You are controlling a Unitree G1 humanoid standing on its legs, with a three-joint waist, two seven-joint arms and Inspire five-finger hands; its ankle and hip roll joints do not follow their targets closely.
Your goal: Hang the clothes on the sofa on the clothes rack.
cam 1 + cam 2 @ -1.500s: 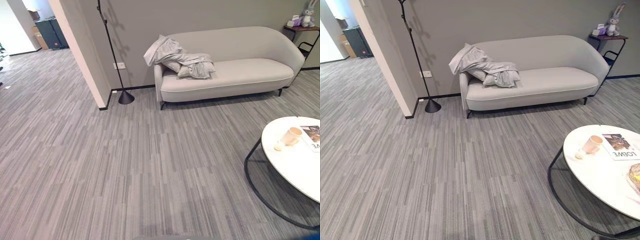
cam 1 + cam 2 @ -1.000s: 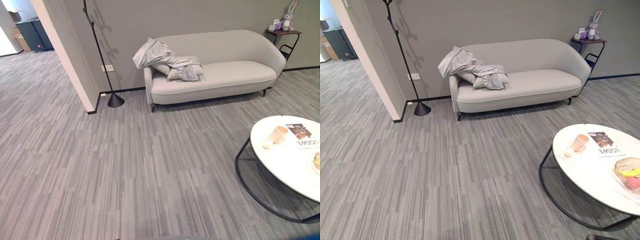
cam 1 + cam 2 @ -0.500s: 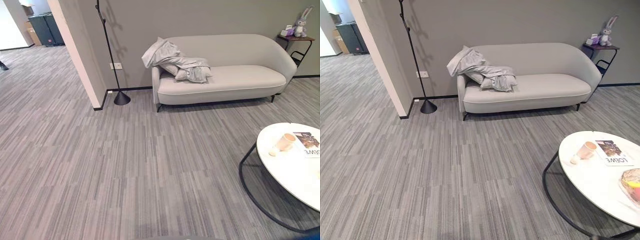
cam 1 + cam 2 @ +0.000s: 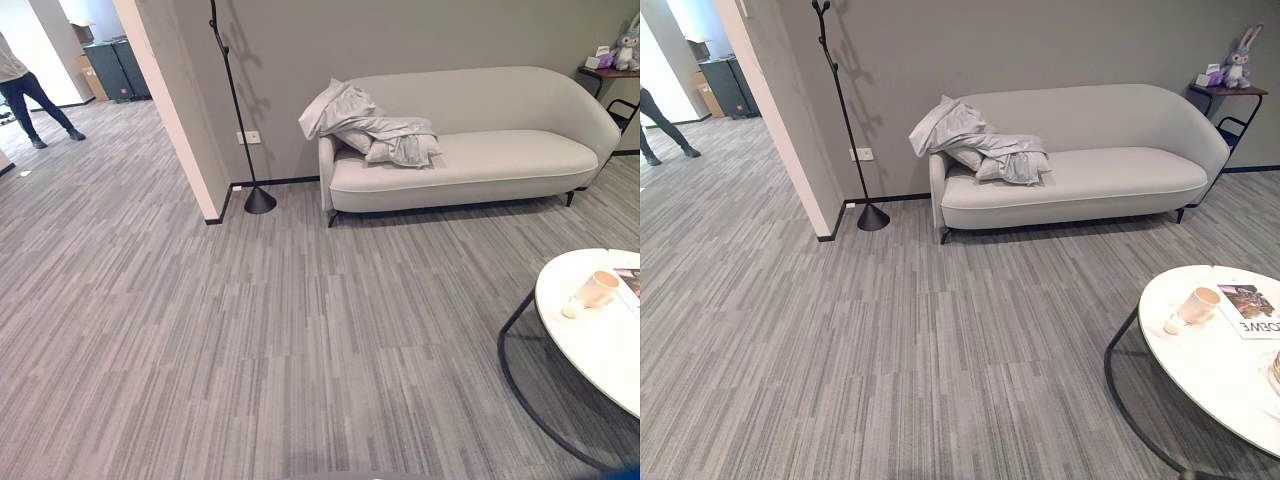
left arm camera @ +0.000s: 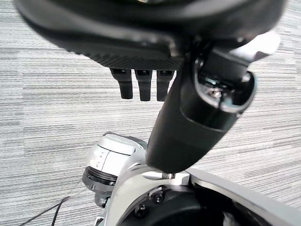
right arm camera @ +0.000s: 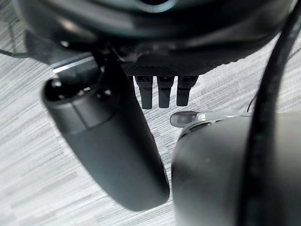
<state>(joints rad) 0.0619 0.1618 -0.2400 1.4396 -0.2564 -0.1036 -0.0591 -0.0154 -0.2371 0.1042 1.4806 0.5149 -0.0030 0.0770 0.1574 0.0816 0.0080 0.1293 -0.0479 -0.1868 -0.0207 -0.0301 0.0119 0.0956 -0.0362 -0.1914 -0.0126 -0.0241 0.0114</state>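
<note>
2 eye views look across grey striped carpet (image 4: 890,350) to a pale grey sofa (image 4: 1110,180) against the dark wall. The clothes (image 4: 980,145), a crumpled grey heap, lie on the sofa's left end, partly draped over the armrest and backrest; can't tell how many garments are in the pile or what sort they are. Just left of the sofa stands the clothes rack (image 4: 845,120), a thin black pole on a cone base; its top is cut off in the left eye view, w/ small hooks just visible at the top edge of the right eye view. Nothing hangs on the part that shows.

Near right, a round white table (image 4: 1210,370) on a black wire frame is cut by the frame edge. It carries a cup (image 4: 1202,300), a small pale object beside it too small to identify, and a magazine (image 4: 1252,310), partly cropped. Far right, a side table (image 4: 1225,95) holds a plush rabbit (image 4: 1238,50). Far left, a person's legs (image 4: 25,100) show in the corridor, upper body cut off.

Left hand (image 5: 141,84) in its wrist view: fingers hang straight, side by side, holding nothing, carpet behind. Right hand (image 6: 162,92) likewise: fingers straight, close together, empty, thumb standing apart. Both are well away from the clothes.
</note>
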